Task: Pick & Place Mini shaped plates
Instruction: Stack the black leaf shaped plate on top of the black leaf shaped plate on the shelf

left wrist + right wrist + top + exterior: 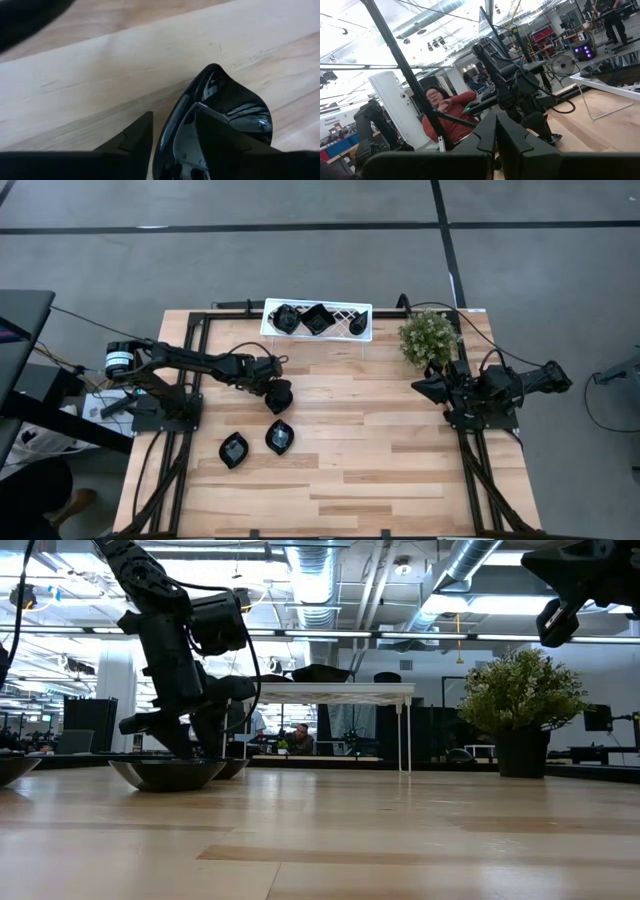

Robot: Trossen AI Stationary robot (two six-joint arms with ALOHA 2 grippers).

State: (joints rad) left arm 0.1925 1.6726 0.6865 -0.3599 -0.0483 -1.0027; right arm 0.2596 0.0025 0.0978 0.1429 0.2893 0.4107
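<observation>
My left gripper (275,393) reaches to the table's middle and is open around the wall of a glossy black leaf-shaped mini plate (220,100) with a pointed tip. Two more black plates (234,450) (280,437) lie flat on the wood near it, toward the near edge. Three other plates (316,319) sit in the white lattice rack (365,313) at the far edge. My right gripper (496,131) is shut and waits over the table's right side, touching nothing. My left gripper's open fingers straddle the leaf-shaped plate's rim (169,127), at the end away from the pointed tip. One finger (220,135) is inside the hollow and the other finger (136,134) is outside the wall. The fingers come from above, slanting. Whether the plate rests on the table, I cannot tell.
A small green bushy plant (428,338) in a dark pot stands at the far right, next to the right arm. Black frame rails run along both sides of the table. Bare wood (380,470) stretches across the middle and near right. A person sits in the room beyond the table.
</observation>
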